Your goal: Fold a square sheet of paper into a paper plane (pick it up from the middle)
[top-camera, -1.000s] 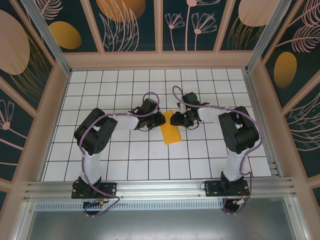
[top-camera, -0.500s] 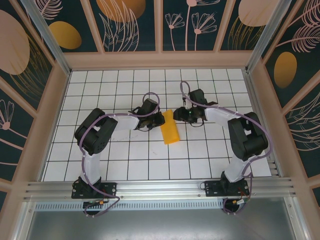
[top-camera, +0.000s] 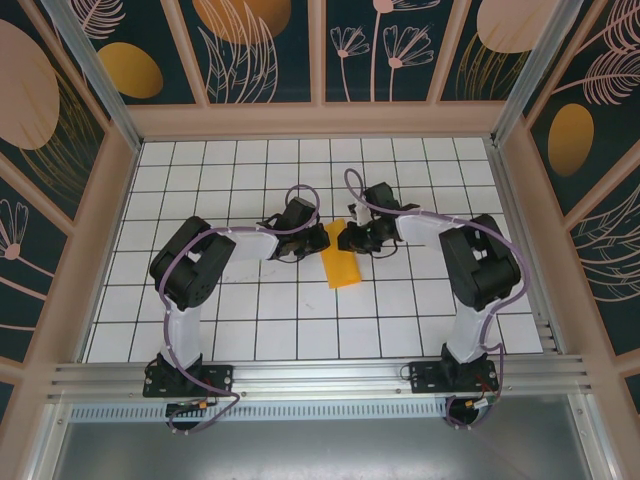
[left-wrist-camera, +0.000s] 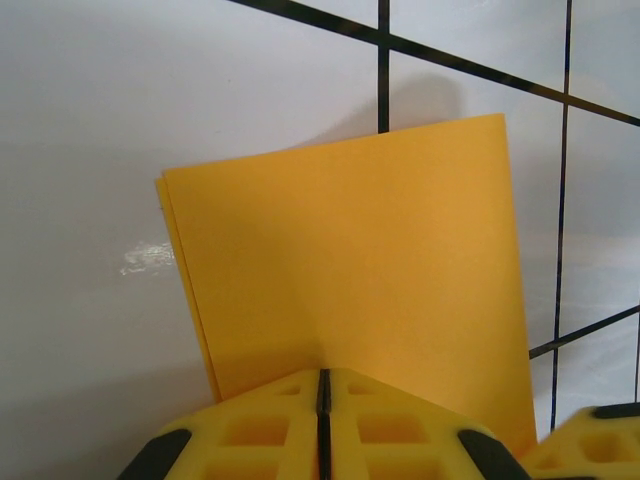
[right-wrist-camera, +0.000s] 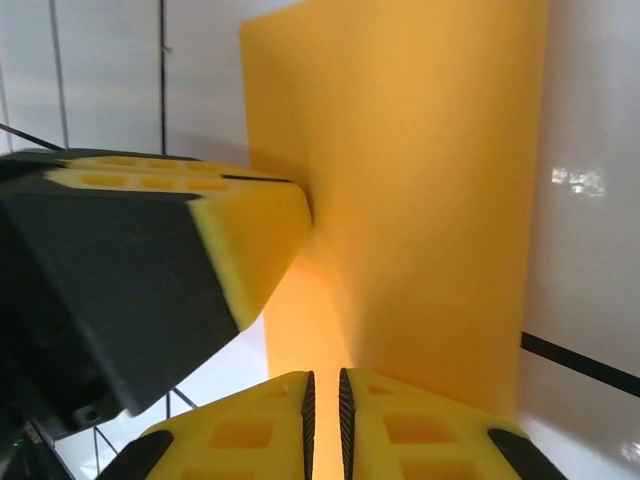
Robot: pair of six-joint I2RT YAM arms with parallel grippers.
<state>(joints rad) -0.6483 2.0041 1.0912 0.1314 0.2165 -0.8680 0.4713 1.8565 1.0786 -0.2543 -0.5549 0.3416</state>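
Note:
The square sheet of paper [top-camera: 341, 257] is orange-yellow and folded into a narrow rectangle at the middle of the grid table. It lies on the tiles between the two grippers. My left gripper [top-camera: 321, 242] is shut on its left edge; in the left wrist view the sheet [left-wrist-camera: 350, 270] lies under and beyond the closed left gripper [left-wrist-camera: 322, 376]. My right gripper [top-camera: 346, 239] meets the sheet from the right. In the right wrist view, the right gripper [right-wrist-camera: 323, 378] has its jaws drawn to a thin slit on the sheet's [right-wrist-camera: 430, 190] fold. A paper plane is out of view.
White grid table [top-camera: 260, 320] with a wooden rim [top-camera: 110, 230] and patterned wall panels all round. A yellow finger [right-wrist-camera: 250, 230] of the left gripper sits close beside the right jaws. Tiles around the arms are bare.
The right gripper drew back up and to the right, then returned to the paper, and its jaws narrowed from apart to a thin slit. The left gripper kept its grip and place.

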